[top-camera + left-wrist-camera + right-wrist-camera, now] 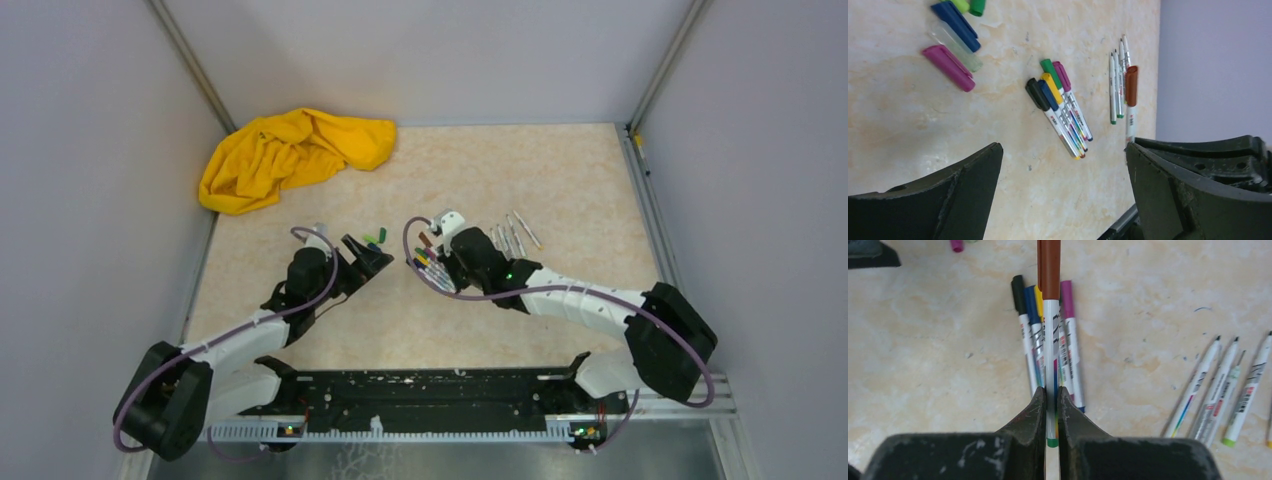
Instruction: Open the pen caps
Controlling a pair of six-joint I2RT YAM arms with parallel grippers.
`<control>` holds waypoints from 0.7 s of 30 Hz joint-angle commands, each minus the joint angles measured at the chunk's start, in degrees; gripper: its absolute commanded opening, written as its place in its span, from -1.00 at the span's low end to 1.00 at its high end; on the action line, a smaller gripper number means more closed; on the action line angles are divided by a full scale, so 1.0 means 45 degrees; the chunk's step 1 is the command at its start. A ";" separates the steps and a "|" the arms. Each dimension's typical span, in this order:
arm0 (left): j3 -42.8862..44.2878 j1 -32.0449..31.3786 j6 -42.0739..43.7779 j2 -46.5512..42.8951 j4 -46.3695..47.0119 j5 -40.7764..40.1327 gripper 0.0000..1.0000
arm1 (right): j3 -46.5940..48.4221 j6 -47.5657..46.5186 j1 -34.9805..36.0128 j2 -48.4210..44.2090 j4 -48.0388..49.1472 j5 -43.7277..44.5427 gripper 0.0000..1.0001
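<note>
Pinched in my right gripper (1052, 402) is a brown-capped pen (1051, 355), clamped near its tail, with its brown cap (1049, 267) pointing ahead and to the left. Just beneath it lie more capped pens (1070, 340), and off to the right are uncapped pens (1218, 385). My left gripper (1063, 150) is spread wide and empty, with loose caps (950, 67) ahead of it. I judge the step in hand is uncapping this pen. Next, my left gripper must close on the brown cap and pull.
</note>
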 commanded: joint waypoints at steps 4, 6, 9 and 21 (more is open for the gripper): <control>0.0393 -0.0829 -0.0495 -0.0754 0.0078 0.0147 0.96 | -0.0998 0.2028 0.1609 -0.1147 0.0851 0.0356 -1.00; 0.0411 -0.0996 -0.0615 -0.0838 0.0103 0.0179 0.96 | -0.1150 0.2403 0.2018 -0.1226 0.1027 0.0522 -1.00; 0.0383 -0.1299 -0.0918 -0.0914 0.0167 0.0120 0.96 | -0.1280 0.2896 0.2670 -0.1245 0.1329 0.0779 -1.00; 0.0594 -0.2648 -0.1908 0.1316 0.1837 -0.0595 0.88 | -0.1630 0.3844 0.4130 -0.2277 0.1595 0.1471 -1.00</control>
